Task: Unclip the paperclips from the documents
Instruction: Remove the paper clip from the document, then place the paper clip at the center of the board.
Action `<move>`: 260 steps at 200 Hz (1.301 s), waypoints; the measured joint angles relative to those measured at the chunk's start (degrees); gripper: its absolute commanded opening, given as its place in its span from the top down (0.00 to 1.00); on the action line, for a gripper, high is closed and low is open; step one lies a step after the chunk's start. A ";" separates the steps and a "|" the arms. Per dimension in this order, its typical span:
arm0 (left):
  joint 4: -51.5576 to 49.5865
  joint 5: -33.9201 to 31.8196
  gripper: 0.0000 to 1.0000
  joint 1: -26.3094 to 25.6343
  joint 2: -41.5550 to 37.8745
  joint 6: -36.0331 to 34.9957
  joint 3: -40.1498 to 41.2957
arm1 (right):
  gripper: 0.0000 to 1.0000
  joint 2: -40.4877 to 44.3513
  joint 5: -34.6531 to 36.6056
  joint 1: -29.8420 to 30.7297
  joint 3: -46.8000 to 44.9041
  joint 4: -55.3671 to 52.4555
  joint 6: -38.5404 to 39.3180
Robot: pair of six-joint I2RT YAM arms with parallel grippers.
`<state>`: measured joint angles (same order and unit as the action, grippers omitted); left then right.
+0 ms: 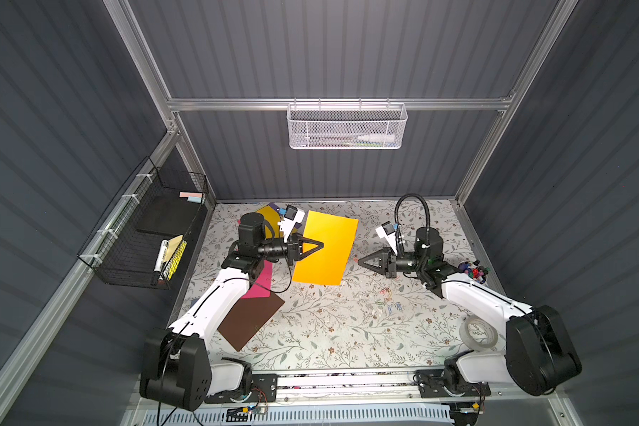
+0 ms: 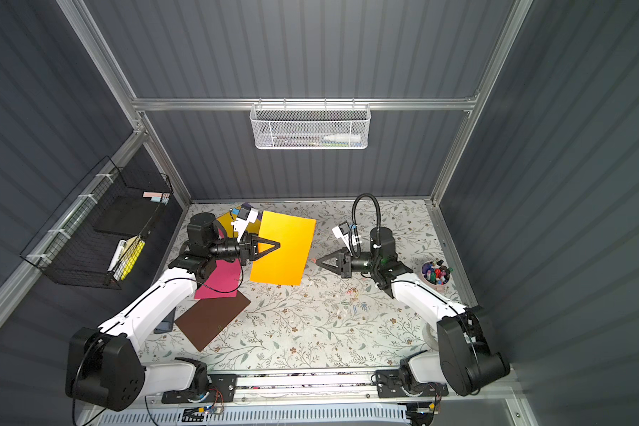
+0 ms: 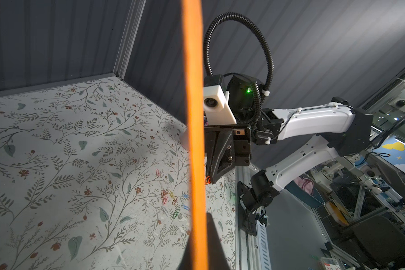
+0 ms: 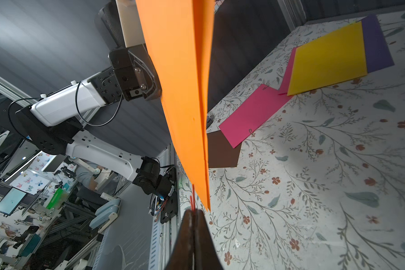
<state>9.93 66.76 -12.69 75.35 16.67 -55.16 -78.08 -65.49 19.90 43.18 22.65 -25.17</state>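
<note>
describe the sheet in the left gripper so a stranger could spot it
On the floral table, find the left gripper over the far half. It pinches the orange sheet, the only document held up in the air; the magenta sheet and brown sheet nearby lie flat.

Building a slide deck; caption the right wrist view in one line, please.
Right gripper shut on a red wire paperclip beside an upright orange rectangular paper sheet.

**Matt paper, dull plastic, metal**

The orange rectangular paper sheet (image 1: 325, 252) is showing a smooth matt face. The floral-printed tabletop (image 1: 347, 332) is looking matt and lightly scuffed. The black plastic left gripper (image 1: 322, 244) is appearing dull. The red bent-wire paperclip (image 4: 192, 198) is reading as thin smooth wire, and the white metal mesh basket (image 1: 347, 127) is looking painted.
</note>
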 measured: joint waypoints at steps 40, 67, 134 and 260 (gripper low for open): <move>-1.22 -6.45 1.00 0.22 0.46 -0.33 -1.44 | 1.00 0.00 6.91 -0.63 -0.20 -9.94 2.75; -0.07 -12.61 1.00 1.92 3.06 0.66 -2.95 | 1.00 0.00 15.63 -1.03 -2.43 -18.25 3.37; 8.48 -25.99 1.00 9.86 16.85 5.57 -7.19 | 1.00 -0.11 31.95 -1.11 -6.19 -34.53 1.46; 13.25 -38.42 0.80 21.51 45.53 10.29 -19.98 | 0.47 -1.92 41.99 1.31 -0.85 -47.08 0.39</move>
<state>23.18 28.34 8.82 120.88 26.96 -75.13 -80.01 -23.51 21.21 42.33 -24.43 -24.77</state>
